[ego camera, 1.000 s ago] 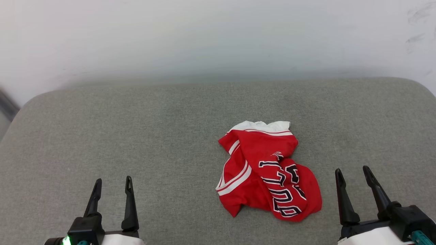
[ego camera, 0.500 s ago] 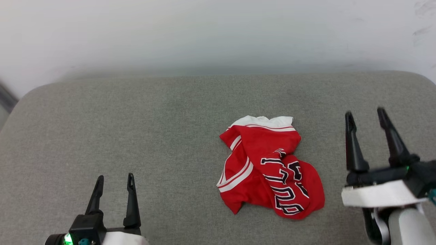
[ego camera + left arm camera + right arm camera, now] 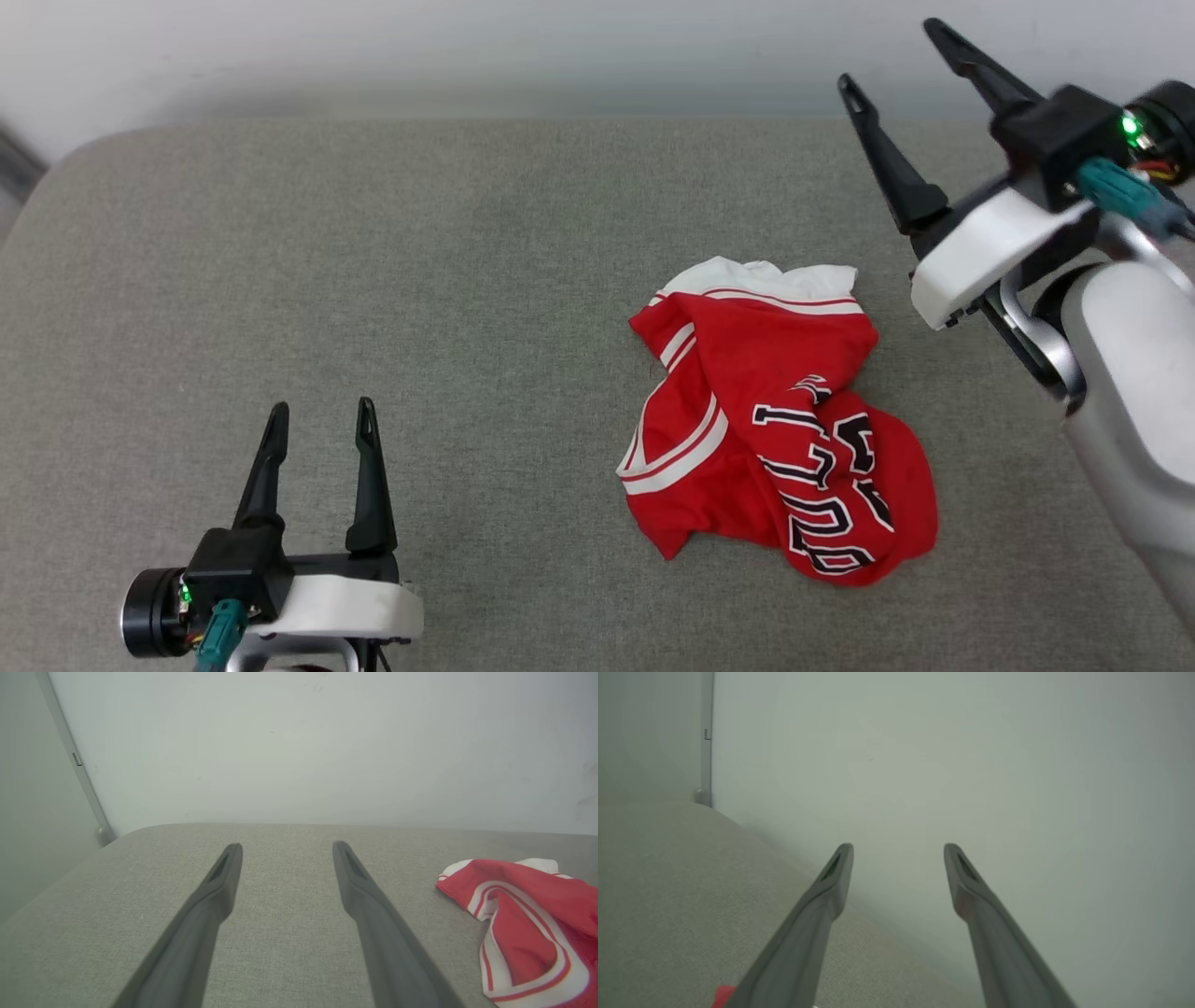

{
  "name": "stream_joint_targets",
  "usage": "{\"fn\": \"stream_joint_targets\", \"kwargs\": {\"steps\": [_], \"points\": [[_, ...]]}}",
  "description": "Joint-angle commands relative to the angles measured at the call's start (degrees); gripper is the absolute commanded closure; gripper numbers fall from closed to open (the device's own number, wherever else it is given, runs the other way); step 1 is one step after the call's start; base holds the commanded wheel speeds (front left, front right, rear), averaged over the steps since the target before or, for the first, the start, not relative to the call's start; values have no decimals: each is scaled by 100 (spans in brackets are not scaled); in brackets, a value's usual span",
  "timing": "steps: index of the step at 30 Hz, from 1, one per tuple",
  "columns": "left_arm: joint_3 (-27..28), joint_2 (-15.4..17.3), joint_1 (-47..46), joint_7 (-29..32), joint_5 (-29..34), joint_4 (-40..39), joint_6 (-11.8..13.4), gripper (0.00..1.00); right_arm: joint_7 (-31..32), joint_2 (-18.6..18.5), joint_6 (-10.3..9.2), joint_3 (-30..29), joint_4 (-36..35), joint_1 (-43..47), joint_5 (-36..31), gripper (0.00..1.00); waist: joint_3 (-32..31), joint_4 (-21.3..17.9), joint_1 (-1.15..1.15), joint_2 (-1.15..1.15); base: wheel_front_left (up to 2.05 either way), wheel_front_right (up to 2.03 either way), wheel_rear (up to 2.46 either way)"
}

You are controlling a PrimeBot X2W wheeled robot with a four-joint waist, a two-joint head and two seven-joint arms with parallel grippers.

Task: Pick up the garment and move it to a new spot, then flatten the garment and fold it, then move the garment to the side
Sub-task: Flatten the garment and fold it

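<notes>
The garment [image 3: 775,420] lies crumpled on the grey cushioned surface [image 3: 420,280], right of centre: red cloth, white sleeve at its far end, striped trim, black white-edged print toward its near right. In the left wrist view its red and white edge [image 3: 523,924] shows at the right. My left gripper [image 3: 319,418] hovers above the surface at the near left, open and empty, well left of the garment. My right gripper [image 3: 892,51] is raised at the far right, open and empty, pointing toward the wall beyond the garment's far right corner. A sliver of red [image 3: 723,995] shows in the right wrist view.
A pale wall [image 3: 467,47] runs along the far edge of the surface. The surface's rounded left corner [image 3: 56,177] drops off beside a grey strip. A vertical metal rail [image 3: 74,760] stands in the wall corner at the left.
My right arm has risen and swung forward from the near right to the far right, still open. The head camera has tilted, shifting the whole picture. The garment and the left gripper are as before.
</notes>
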Motion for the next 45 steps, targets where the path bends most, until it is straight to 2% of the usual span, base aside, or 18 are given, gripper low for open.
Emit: {"fn": "stream_joint_targets", "kwargs": {"steps": [1,8,11,15,20,29,30,31,34,38,45], "points": [[-5,-11,-89,-15,1,-35,-3,0,132,-113,-2,197,78,-153,109,0,151,61,0,0,0,0,0],[-84,-24,-448,-15,-33,-182,-14,0,2318,-1123,-2,2664,349,-1715,2155,0,692,195,0,0,0,0,0],[-177,-26,-621,-15,-104,-252,15,0,3281,-1409,-2,3397,413,-2235,2969,0,944,287,0,0,0,0,0],[-310,-25,-843,-15,-183,-313,48,0,4265,-1597,-2,4112,540,-2763,3653,0,1270,416,0,0,0,0,0],[-446,-26,-1065,-15,-273,-358,125,0,4643,-1579,-2,4700,747,-2992,3962,0,1621,537,0,0,0,0,0],[-548,-26,-1243,-15,-372,-272,208,0,4794,-1519,7,5083,993,-2089,3948,0,1774,622,0,0,0,0,0],[-535,-25,-1237,-15,-371,-254,214,0,4713,-1507,8,5089,993,-2076,3915,40,1748,605,0,0,0,0,0],[-510,-25,-1219,-15,-366,-231,219,0,4606,-1493,8,5084,973,-2122,3883,100,1711,577,0,0,0,0,0],[-425,-25,-1124,-15,-329,-183,213,0,4152,-1526,4,5013,926,-2366,3806,100,1544,475,0,0,0,0,0],[-350,-25,-996,-15,-294,-127,169,0,3331,-1748,-2,4950,771,-2723,3759,100,1224,344,0,0,0,0,0],[-218,-25,-659,-15,-245,-124,157,0,2113,-2677,-2,4678,457,-2367,4105,100,708,117,0,0,0,0,0]]}}
